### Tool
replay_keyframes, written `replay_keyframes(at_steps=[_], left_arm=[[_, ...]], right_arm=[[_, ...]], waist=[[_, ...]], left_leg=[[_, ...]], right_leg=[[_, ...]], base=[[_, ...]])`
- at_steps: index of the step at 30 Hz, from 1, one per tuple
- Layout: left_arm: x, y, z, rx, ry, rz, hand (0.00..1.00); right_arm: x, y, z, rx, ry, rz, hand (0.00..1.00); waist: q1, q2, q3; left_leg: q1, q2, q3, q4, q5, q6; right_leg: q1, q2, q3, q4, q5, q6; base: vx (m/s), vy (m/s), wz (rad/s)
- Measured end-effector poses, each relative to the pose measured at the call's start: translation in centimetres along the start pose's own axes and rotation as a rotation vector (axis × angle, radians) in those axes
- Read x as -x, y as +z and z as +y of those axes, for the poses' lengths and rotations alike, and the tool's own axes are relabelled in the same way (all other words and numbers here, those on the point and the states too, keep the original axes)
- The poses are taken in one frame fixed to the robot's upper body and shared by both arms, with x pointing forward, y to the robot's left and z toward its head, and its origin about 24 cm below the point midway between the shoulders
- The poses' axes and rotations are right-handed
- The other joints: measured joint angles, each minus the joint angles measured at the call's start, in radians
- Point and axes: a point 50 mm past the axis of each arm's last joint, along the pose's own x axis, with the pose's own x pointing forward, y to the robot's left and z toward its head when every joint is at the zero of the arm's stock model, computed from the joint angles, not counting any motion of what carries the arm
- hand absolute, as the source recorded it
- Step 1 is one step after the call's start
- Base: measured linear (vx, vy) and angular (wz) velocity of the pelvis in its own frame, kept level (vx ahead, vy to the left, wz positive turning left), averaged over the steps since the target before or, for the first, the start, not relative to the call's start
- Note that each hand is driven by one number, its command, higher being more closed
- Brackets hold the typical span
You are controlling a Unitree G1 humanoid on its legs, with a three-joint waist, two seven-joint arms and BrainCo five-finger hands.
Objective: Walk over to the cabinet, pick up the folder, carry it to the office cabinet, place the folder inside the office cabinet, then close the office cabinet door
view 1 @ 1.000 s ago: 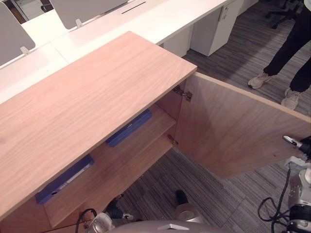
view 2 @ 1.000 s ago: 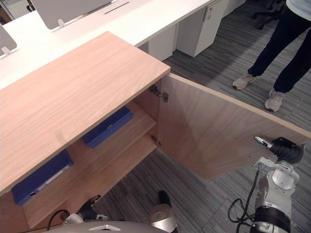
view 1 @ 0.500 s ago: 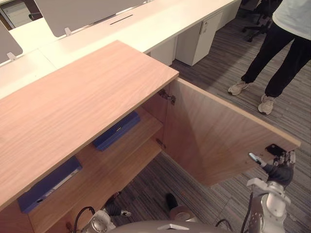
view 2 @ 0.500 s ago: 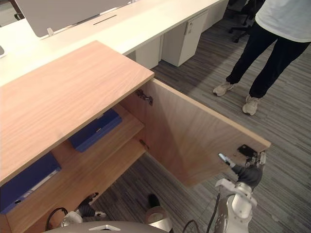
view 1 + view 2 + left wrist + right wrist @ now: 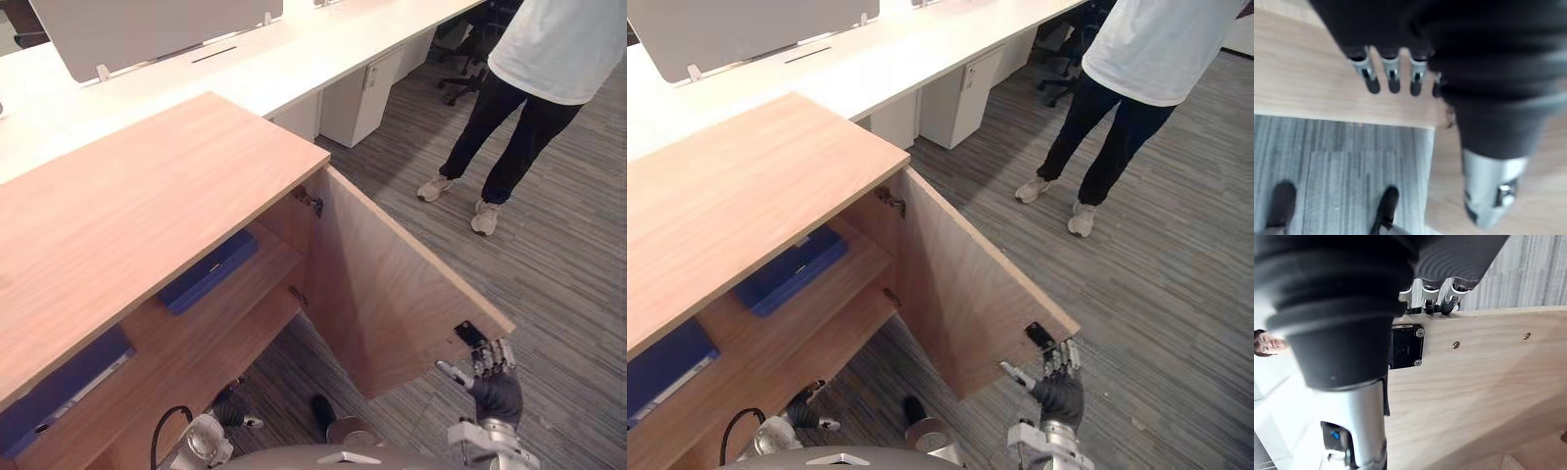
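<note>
Pressing straight fingers of the right hand point(image 5: 495, 382) against the free edge of the half-open cabinet door point(image 5: 392, 294), clasping nothing, likely to swing it shut, with the blue folder point(image 5: 208, 271) already flat on the shelf point(image 5: 245, 299) inside and the left hand point(image 5: 1393, 73) loose and empty

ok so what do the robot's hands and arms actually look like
The right hand and left hand look alike: silver fingers with dark tips, a silver thumb, and a dark ribbed cover over the back of the hand and wrist. The right arm below it is silver-grey.
</note>
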Motion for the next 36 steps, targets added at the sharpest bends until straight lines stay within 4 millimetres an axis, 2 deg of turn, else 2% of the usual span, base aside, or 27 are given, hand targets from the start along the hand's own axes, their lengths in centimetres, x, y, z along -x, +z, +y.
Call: replay_keyframes(at_steps=[8,17,21,23,24,26,27,29,32,36], left_arm=[[-0.8,2.1,0.3,-0.071,-0.020,-0.067,0.00],[-0.7,1.3,0.9,-0.145,-0.046,-0.055,0.00],[-0.6,1.1,0.8,-0.148,-0.058,-0.048,0.00],[-0.6,1.0,0.8,-0.149,-0.063,-0.042,0.00],[-0.6,0.9,0.8,-0.154,-0.068,-0.039,0.00],[-0.6,0.7,0.9,-0.168,-0.080,-0.038,0.00],[-0.5,0.7,0.8,-0.169,-0.089,-0.036,0.00],[-0.6,0.7,0.9,-0.173,-0.090,-0.038,0.00],[-0.5,0.7,0.7,-0.183,-0.105,-0.041,0.00],[-0.5,0.8,0.3,-0.194,-0.120,-0.045,0.00]], right_arm=[[2.0,-0.5,0.4,-0.024,0.068,0.085,0.00],[2.6,-1.2,0.3,0.057,0.184,0.205,0.00],[2.9,-1.6,0.6,0.063,0.219,0.244,0.00],[3.2,-1.7,0.7,0.063,0.251,0.274,0.00],[3.2,-1.9,0.8,0.056,0.282,0.299,0.00],[3.4,-2.1,1.0,0.044,0.351,0.338,0.00],[3.4,-2.3,1.6,0.025,0.411,0.363,0.00],[3.0,-2.4,3.2,-0.019,0.524,0.374,0.00],[1.9,-2.4,7.5,-0.121,0.743,0.331,0.00],[0.9,-1.2,11.6,-0.218,0.928,0.224,0.00]], waist=[[-0.004,-0.025,-0.009],[0.003,-0.081,-0.043],[0.003,-0.098,-0.051],[0.013,-0.104,-0.054],[0.026,-0.120,-0.060],[0.042,-0.122,-0.055],[0.052,-0.134,-0.059],[0.062,-0.140,-0.065],[0.096,-0.152,-0.077],[0.122,-0.160,-0.108]], left_leg=[[0.006,-0.006,-0.028,-0.025,0.021,0.002],[0.021,-0.005,-0.056,-0.026,0.025,0.002],[0.020,-0.005,-0.077,-0.026,0.031,0.005],[0.020,-0.005,-0.083,-0.027,0.034,0.007],[0.021,-0.005,-0.083,-0.027,0.037,0.005],[0.017,-0.005,-0.086,-0.027,0.039,0.008],[0.015,-0.005,-0.089,-0.027,0.041,0.009],[-0.004,-0.004,-0.116,-0.027,0.047,0.011],[-0.034,-0.009,-0.151,-0.028,0.077,0.011],[-0.052,-0.014,-0.196,-0.029,0.089,0.017]], right_leg=[[-0.002,-0.005,-0.024,0.022,-0.011,-0.002],[0.021,-0.008,-0.034,0.027,-0.021,0.003],[0.031,-0.012,-0.050,0.027,-0.022,0.004],[0.033,-0.012,-0.053,0.027,-0.024,0.006],[0.033,-0.012,-0.052,0.027,-0.024,0.006],[0.032,-0.012,-0.051,0.024,-0.026,0.008],[0.031,-0.012,-0.051,0.022,-0.030,0.011],[0.024,-0.009,-0.052,0.014,-0.053,0.015],[0.009,-0.012,-0.058,0.022,-0.055,0.015],[0.013,-0.020,-0.083,0.023,-0.055,0.015]], base=[[-0.01,-0.014,0.08],[-0.01,-0.010,0.07],[-0.02,-0.011,0.13],[-0.02,-0.008,0.07],[0.00,0.000,0.00],[-0.03,-0.013,0.00],[-0.05,-0.014,0.06],[-0.05,-0.017,0.18],[-0.05,-0.026,0.35],[-0.01,-0.012,0.35]])
